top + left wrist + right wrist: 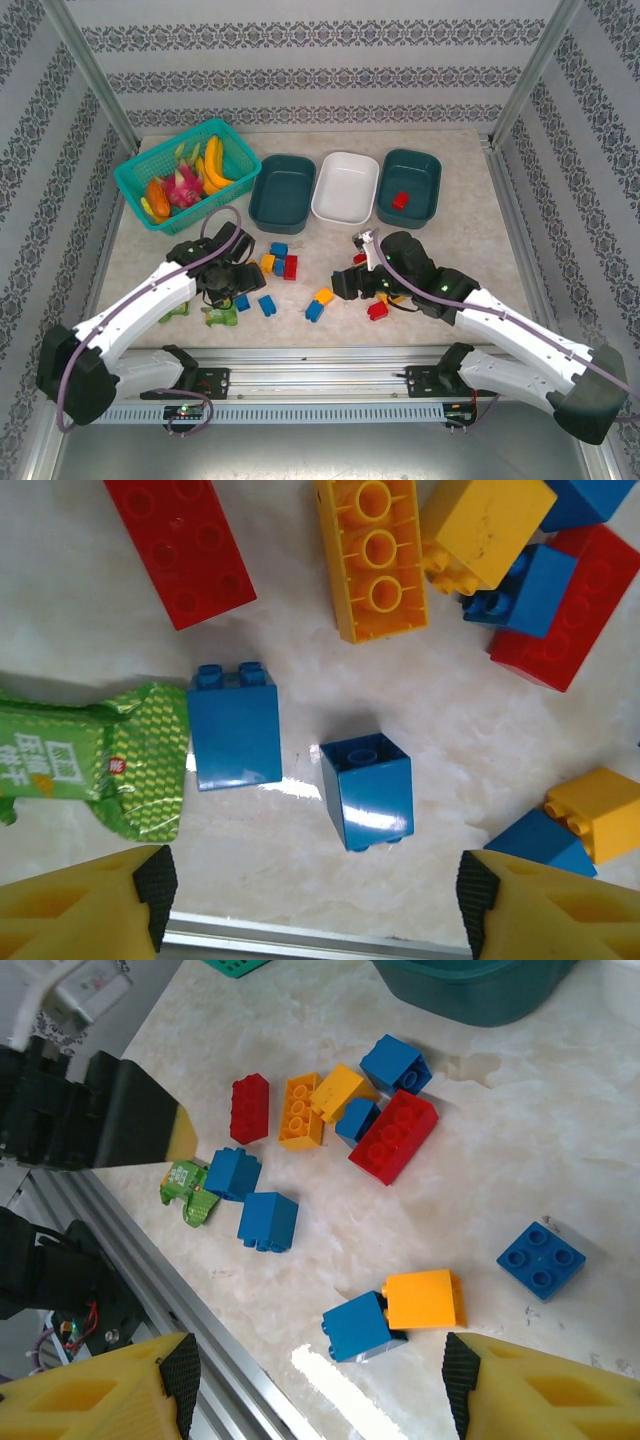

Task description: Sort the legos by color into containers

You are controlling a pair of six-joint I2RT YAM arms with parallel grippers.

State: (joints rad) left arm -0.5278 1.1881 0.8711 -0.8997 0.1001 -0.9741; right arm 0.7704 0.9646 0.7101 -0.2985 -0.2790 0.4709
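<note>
Top external: red lego [400, 200] in right-hand teal container [422, 176]; wrist views: left gripper [315, 888], right gripper [320, 1365] unclenched, empty.

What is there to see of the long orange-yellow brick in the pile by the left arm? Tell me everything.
The long orange-yellow brick looks like glossy moulded plastic. It lies flat and upside down on the marbled tabletop, with its hollow underside facing up and three round tubes in a row showing inside thin walls. A long red brick lies off one long side, apart from it. On the other side, a smaller yellow brick seems to touch it with its studded end.
</note>
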